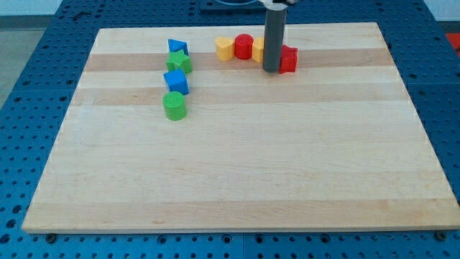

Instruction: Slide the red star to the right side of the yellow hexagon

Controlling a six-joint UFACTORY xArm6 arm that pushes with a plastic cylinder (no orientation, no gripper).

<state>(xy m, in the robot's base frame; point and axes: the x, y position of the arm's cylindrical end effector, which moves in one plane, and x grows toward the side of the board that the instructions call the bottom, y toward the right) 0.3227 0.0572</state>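
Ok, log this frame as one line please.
my tip at red star, its left edge | yellow hexagon behind rod, left of star | star touching hexagon's right

Bright, even overhead light; soft short shadows, sharp focus.

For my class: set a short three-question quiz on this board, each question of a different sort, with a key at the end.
1. True or false: my tip stands among the column of blue and green blocks at the view's left.
2. Multiple choice: which block lies just to the view's right of the rod? A the green cylinder B the red star C the blue cube
3. Fill the gap: the yellow heart touches the red ___ on its right.

Key: 1 false, it is at the top row, between the partly hidden yellow hexagon and the red star. 2 B. 3 cylinder.
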